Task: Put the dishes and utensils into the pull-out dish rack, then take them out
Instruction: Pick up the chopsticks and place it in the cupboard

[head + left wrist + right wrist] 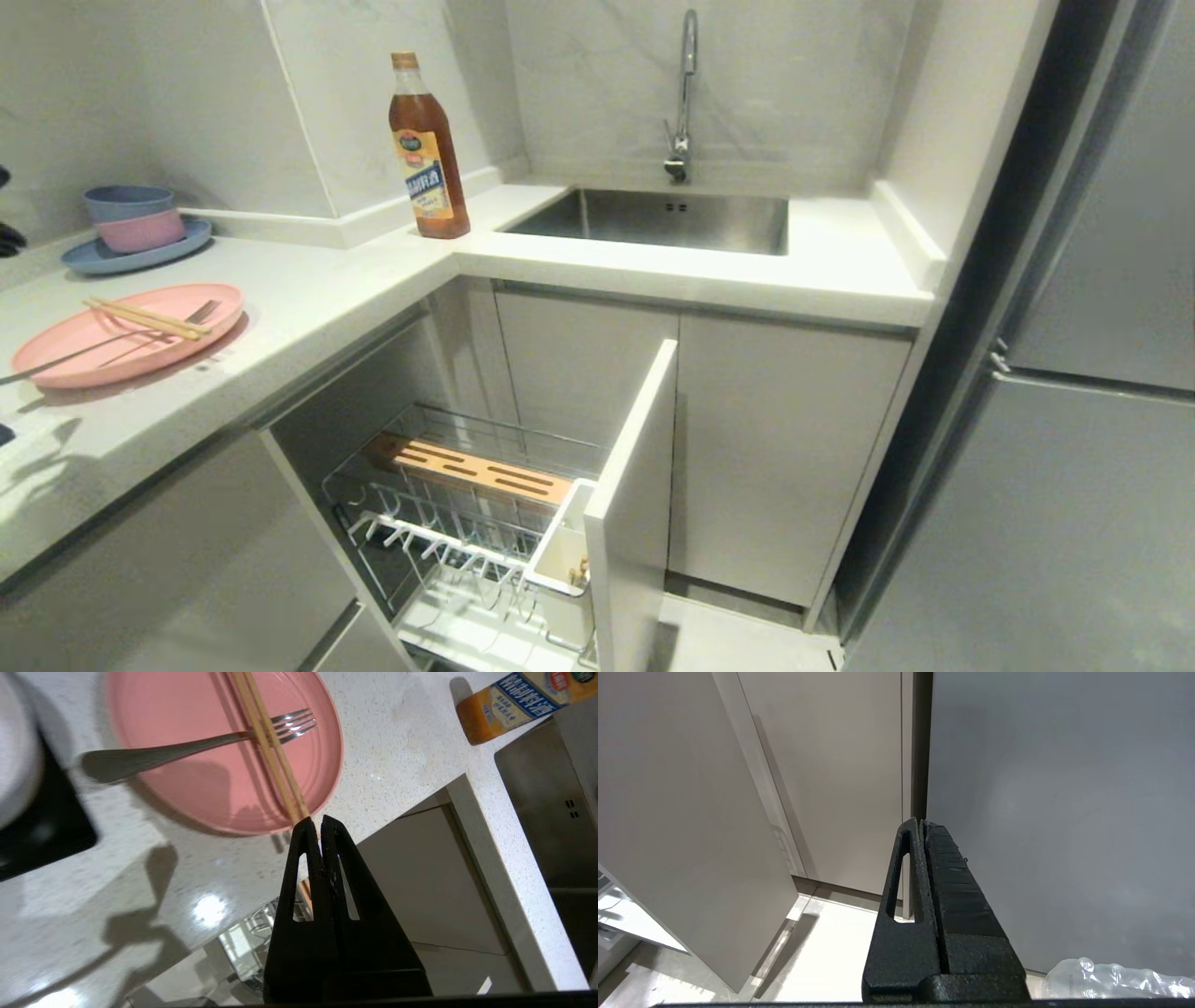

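The pink plate [140,364] lies on the counter at the left, with the chopsticks [145,317] and the fork [201,313] resting across it. The pull-out dish rack [448,523] stands drawn out below, showing its wooden strip [476,471], white caddy [560,560] and pale front panel [635,495]. My left gripper [320,821] is shut and empty, hovering by the rim of the plate [187,788] at the near ends of the chopsticks [266,742]; the fork [154,756] crosses under them. My right gripper [921,823] hangs shut near the floor. Only a bit of my left arm shows in the head view.
An oil bottle [428,154] stands at the counter corner beside the sink [653,219] and tap [684,93]. A blue plate with stacked bowls [135,233] sits at the far left. A grey fridge [1074,420] fills the right. A blurred white rounded shape [14,765] rests on a black surface.
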Controlling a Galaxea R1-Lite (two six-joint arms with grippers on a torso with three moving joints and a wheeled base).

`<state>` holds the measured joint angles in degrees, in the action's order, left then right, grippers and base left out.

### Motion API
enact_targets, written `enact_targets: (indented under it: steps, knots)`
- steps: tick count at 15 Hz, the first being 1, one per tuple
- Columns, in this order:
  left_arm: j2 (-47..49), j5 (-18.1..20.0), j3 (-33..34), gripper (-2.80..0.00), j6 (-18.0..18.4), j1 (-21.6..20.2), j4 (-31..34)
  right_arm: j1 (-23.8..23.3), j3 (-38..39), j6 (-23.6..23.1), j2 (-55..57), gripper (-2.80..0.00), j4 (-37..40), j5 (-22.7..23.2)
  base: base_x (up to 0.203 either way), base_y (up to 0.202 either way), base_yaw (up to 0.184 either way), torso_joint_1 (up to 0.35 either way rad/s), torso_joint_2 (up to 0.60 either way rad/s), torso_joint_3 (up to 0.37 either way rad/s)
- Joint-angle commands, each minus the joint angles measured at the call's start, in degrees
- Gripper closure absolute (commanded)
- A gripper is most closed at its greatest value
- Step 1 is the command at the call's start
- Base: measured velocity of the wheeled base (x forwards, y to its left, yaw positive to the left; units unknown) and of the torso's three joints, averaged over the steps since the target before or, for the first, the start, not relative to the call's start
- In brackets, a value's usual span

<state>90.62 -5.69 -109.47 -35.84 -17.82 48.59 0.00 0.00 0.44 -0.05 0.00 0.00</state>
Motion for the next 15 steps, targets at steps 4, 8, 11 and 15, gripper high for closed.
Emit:
enact_targets:
  steps: [4,8,11,15]
  knots:
    - [9.74,-0.37,-2.06,0.00,-1.86,0.51,-1.23,0.00,0.00,0.00,0.05,0.00,0.00,0.00,0.000,0.000,0.000,0.000,0.00,0.000]
    - [11.69,-1.34,-2.06,-2.80,-2.22,0.33,-2.36,0.00,0.00,0.00,0.05,0.00,0.00,0.00,0.000,0.000,0.000,0.000,0.00,0.000]
    - [13.13,-1.57,-2.06,-2.80,-2.02,0.25,-3.33,0.00,0.00,0.00,0.05,0.00,0.00,0.00,0.000,0.000,0.000,0.000,0.00,0.000]
    - [15.15,-2.66,-2.06,-2.80,-1.96,0.25,-4.12,0.00,0.00,0.00,0.05,0.00,0.00,0.00,0.000,0.000,0.000,0.000,0.00,0.000]
